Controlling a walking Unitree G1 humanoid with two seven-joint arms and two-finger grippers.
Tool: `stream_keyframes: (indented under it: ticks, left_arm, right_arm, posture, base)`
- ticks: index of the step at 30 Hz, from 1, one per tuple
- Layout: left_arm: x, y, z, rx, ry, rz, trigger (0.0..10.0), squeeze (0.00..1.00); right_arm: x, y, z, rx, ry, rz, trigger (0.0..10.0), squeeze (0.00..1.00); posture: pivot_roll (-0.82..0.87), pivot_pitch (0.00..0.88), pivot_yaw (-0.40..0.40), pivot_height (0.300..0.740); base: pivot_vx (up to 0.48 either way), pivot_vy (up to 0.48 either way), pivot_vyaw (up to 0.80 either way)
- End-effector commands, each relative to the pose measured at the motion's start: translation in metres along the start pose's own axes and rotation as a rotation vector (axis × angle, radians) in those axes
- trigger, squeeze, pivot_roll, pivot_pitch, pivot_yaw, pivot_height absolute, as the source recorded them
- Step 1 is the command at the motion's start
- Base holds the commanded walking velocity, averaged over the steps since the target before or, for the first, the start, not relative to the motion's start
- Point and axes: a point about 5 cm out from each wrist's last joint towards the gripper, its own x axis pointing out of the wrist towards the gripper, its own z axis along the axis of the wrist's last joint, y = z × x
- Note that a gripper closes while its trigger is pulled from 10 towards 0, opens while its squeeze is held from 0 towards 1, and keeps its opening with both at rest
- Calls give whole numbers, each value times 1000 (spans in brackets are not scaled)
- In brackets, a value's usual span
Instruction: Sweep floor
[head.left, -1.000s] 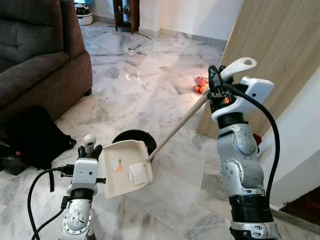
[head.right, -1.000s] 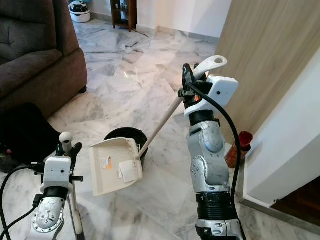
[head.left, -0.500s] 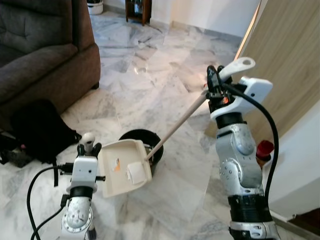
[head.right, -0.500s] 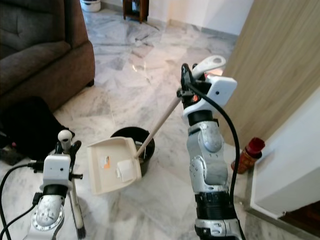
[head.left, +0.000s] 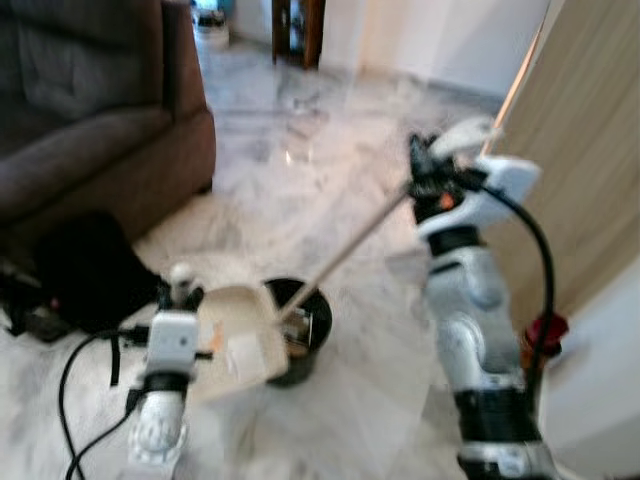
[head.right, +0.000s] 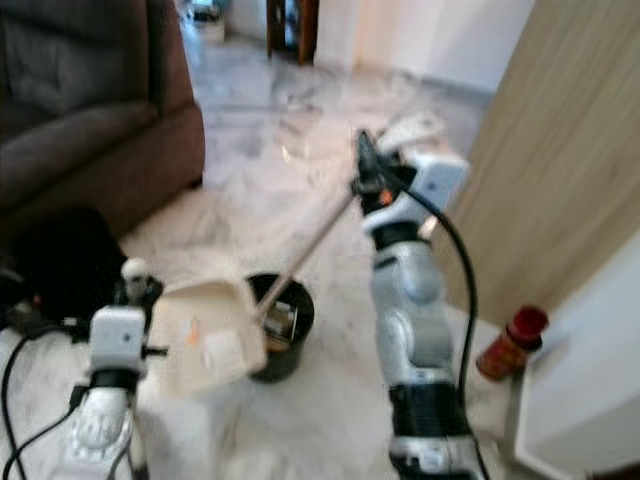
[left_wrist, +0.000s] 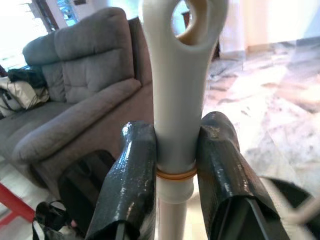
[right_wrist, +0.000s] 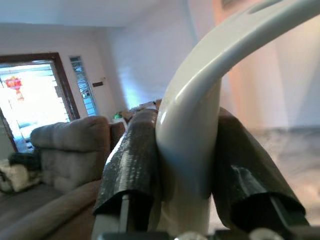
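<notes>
left pincer (left_wrist: 172, 165): pinching the dustpan handle (left_wrist: 176, 90), fingers pressed on both sides of the white stem
right pincer (right_wrist: 187, 155): clamped on the broom handle (right_wrist: 192, 130)
dustpan (head.left: 238, 343): low on our left, its mouth just beside the black bin (head.left: 298, 330)
broom: shaft (head.left: 345, 250) slants from the raised right pincer down-left into the bin — tip hidden
key relation: we judge the bin sits nearer the left arm; pan tips rightward to empty

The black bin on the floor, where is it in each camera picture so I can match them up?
Left eye view: black bin low, centre-left, beside the dustpan.
Right eye view: low, left of centre.
Left wrist view: cannot tell.
Right wrist view: not in it.
Shared landmark: the grey sofa.
</notes>
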Motion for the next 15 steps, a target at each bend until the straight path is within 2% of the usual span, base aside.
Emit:
stream_keyframes:
  ticks: [1, 15]
  left_arm:
    - [3, 4, 7, 14, -43, 15, 10000, 0]
    - [3, 4, 7, 13, -43, 17, 10000, 0]
  right_arm:
    - [5, 11, 11, 23, -63, 30, 10000, 0]
    - [5, 13, 11, 21, -62, 42, 10000, 0]
  posture:
    - [169, 51, -57, 740]
    - [172, 51, -60, 740]
  base:
    - [296, 0, 0]
    - [294, 0, 0]
